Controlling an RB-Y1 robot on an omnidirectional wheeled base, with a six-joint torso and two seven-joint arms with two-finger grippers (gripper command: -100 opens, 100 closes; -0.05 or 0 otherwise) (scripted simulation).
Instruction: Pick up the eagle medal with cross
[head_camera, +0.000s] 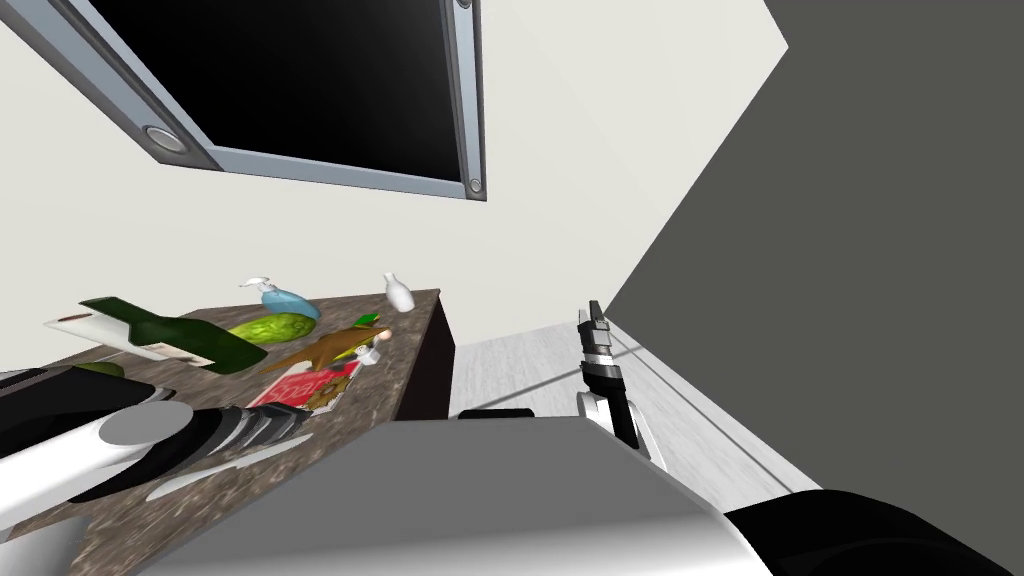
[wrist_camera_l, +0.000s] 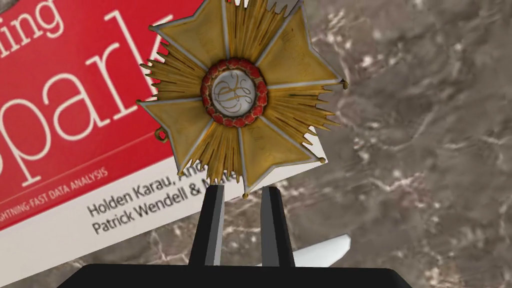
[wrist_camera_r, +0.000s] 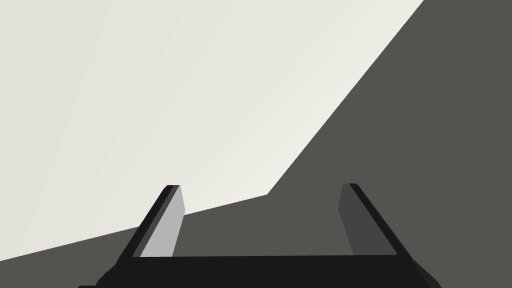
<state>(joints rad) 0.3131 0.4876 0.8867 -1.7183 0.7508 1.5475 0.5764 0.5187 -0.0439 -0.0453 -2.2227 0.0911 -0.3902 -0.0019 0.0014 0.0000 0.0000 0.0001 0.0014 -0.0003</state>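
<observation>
Reaching for the nearest point of the eagle medal with cross (wrist_camera_l: 235, 95), the left gripper (wrist_camera_l: 243, 192) is holding its fingers drawn close together. It is lying over the red book's (wrist_camera_l: 65, 100) corner, near the marbled table's (wrist_camera_l: 425, 150) right edge. The right gripper (wrist_camera_r: 260, 186) is hanging off to the table's right, fingers spread wide.

Bright, even, flat light. The pale wall (head_camera: 560, 220) glows; the wall at three o'clock (head_camera: 880, 250) is dull grey. Wide-lens splay, all sharp.

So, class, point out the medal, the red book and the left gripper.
medal (wrist_camera_l: 234, 92): left wrist view, its white centre disc.
red book (wrist_camera_l: 100, 150): left wrist view, red cover.
left gripper (wrist_camera_l: 241, 189): left wrist view, between its fingertips.
</observation>
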